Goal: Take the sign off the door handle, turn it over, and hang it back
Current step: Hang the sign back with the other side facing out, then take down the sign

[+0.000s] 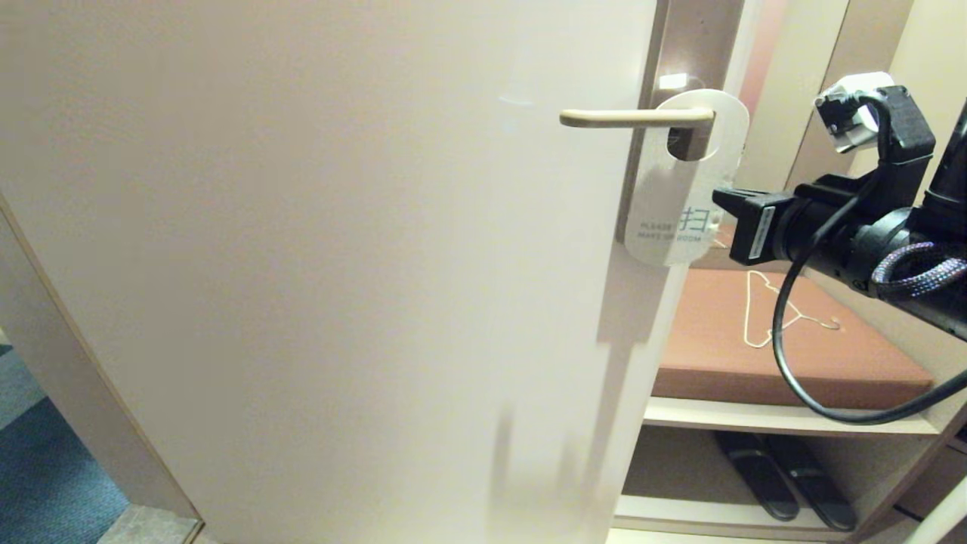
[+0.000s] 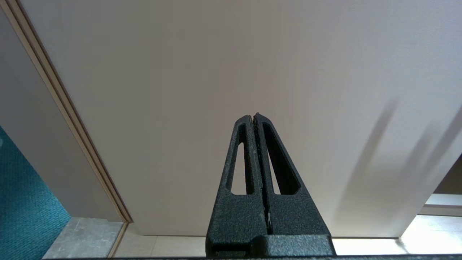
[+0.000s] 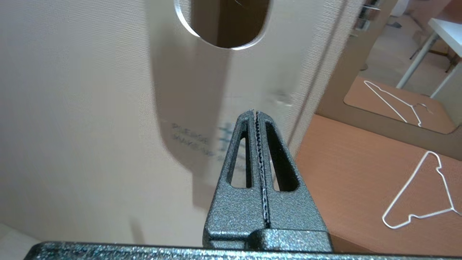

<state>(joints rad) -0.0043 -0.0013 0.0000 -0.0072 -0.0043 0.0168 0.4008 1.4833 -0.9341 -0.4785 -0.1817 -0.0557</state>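
Observation:
The sign (image 1: 680, 196) hangs by its hole on the door handle (image 1: 634, 118), its white "MAKE UP ROOM" side facing me, and it tilts with its lower end toward the door. My right gripper (image 1: 718, 198) is shut, its tip at the sign's lower right edge; I cannot tell whether it touches. In the right wrist view the sign (image 3: 202, 108) fills the space just beyond the shut right gripper (image 3: 255, 112), with its print smeared. My left gripper (image 2: 252, 115) is shut with nothing in it, low before the bare door (image 2: 180, 90), and is out of the head view.
The pale door (image 1: 302, 264) fills most of the view. Right of it is a brown bench top (image 1: 718, 355) with a thin white wire hanger (image 1: 763, 317) on it, and dark slippers (image 1: 786, 476) lie on the shelf below. Teal carpet (image 1: 45, 468) lies at far left.

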